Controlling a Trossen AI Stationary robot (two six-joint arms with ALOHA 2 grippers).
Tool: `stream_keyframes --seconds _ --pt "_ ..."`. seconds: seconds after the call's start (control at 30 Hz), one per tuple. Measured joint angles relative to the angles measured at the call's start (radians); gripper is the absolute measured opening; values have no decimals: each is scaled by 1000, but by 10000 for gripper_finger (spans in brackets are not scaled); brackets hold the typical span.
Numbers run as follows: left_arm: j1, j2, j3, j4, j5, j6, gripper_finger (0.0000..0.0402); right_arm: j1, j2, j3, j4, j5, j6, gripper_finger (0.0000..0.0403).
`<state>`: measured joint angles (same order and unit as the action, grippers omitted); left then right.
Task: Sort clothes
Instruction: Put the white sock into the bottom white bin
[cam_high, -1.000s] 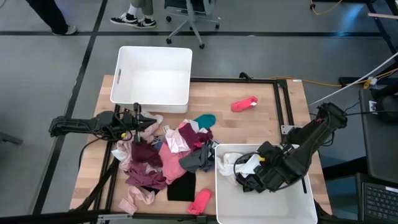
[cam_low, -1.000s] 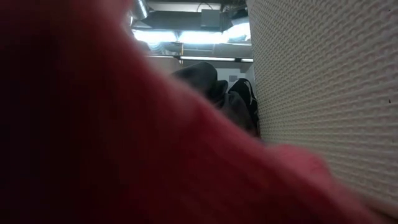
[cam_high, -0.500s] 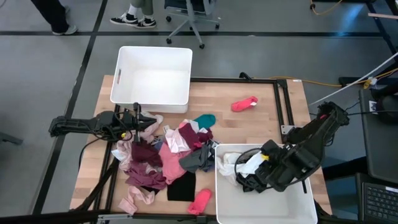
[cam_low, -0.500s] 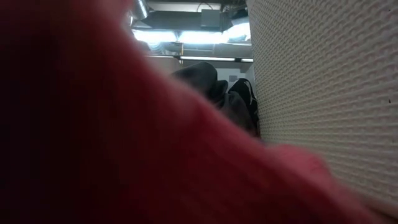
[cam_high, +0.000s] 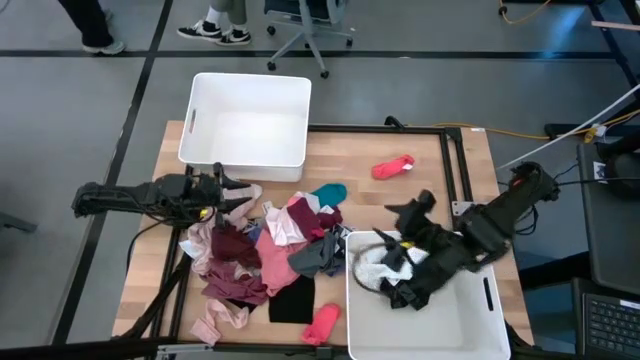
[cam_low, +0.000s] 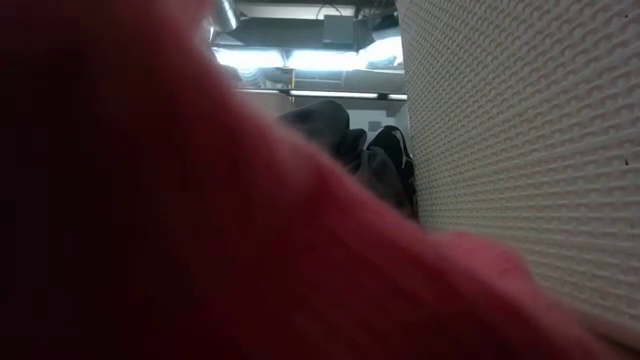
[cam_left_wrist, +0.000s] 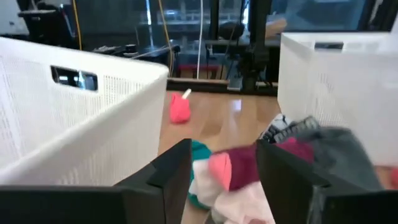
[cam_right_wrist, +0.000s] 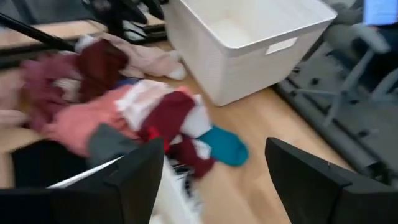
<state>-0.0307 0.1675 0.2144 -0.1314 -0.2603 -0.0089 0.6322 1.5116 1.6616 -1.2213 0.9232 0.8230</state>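
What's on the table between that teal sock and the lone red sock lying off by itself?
Nothing: in the high view, only bare wooden tabletop separates the teal sock from the lone red sock.

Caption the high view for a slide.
Both grippers open: left gripper beside the clothes pile, right gripper above the near bin.

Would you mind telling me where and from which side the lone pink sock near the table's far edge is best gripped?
Grip the pink sock across its narrow middle, coming straight down from above. It lies flat and alone on bare wood, well apart from the pile, so nothing crowds either side. The right gripper looks nearer.
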Motion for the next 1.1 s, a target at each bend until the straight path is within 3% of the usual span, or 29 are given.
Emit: stream_keyframes --seconds 0.2,0.43,0.67,0.9,1.1 --pt "-1 226 203 -62 1 -40 162 -118 0 -72 39 0 -102 280" --pt "-46 451 478 -422 21 -109 148 -171 0 -129 78 -18 -177 280" --pt "-133 568 679 -753 117 -288 147 -168 0 -149 79 -18 -195 280" --pt "-226 672 701 -1061 223 -598 147 -168 0 -181 93 -19 -197 280" --pt "-271 805 675 -1119 233 -727 147 -168 0 -219 125 -19 -203 280"
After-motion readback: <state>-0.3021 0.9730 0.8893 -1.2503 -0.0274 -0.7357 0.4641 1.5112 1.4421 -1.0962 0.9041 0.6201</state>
